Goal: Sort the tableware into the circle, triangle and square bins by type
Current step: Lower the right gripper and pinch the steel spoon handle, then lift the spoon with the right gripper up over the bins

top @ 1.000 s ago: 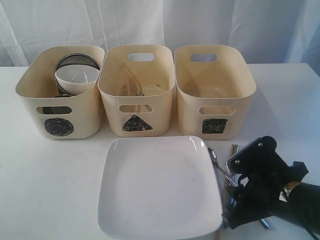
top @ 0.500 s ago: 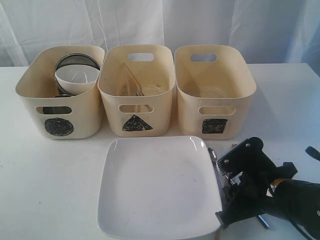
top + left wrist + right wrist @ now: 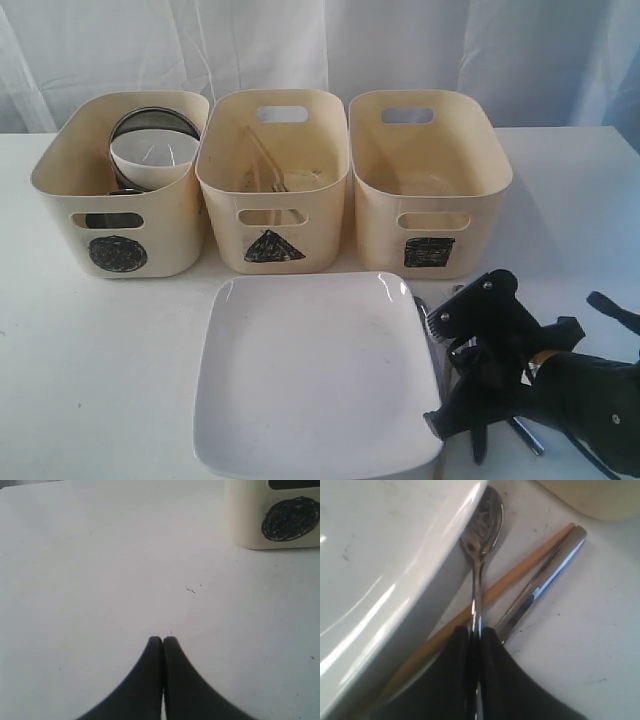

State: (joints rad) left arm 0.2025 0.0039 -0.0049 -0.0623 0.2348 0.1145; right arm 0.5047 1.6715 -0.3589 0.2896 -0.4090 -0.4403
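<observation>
Since a second ago the right gripper (image 3: 476, 635) has slid toward the plate (image 3: 310, 370) and dropped lower, settling over the loose cutlery at 4 o'clock on the worktop (image 3: 100, 380). Its jaws are now pinched tight on the handle of a spoon (image 3: 479, 545), with no gap left between them. The left gripper (image 3: 162, 640) is likewise pressed closed, holds nothing, and sits over bare worktop near the circle bin (image 3: 60, 190).

Cutlery sorting looks to be the step in hand. The next move calls for a straight lift before any travel to the square bin at 2 o'clock, which is still empty.

At the spoon's far end its polished, glinting bowl is tucked against the plate's raised rim, so a sideways drag could nudge the plate. One wooden chopstick (image 3: 520, 572) passes under the handle, and a steel utensil (image 3: 550, 570) lies just beside it; either could snag.

A small white bowl (image 3: 152, 155) sits in the circle bin at 10 o'clock. The square bin (image 3: 470, 215) stands at 2 o'clock, and the plate lies unsorted at 6 o'clock.
</observation>
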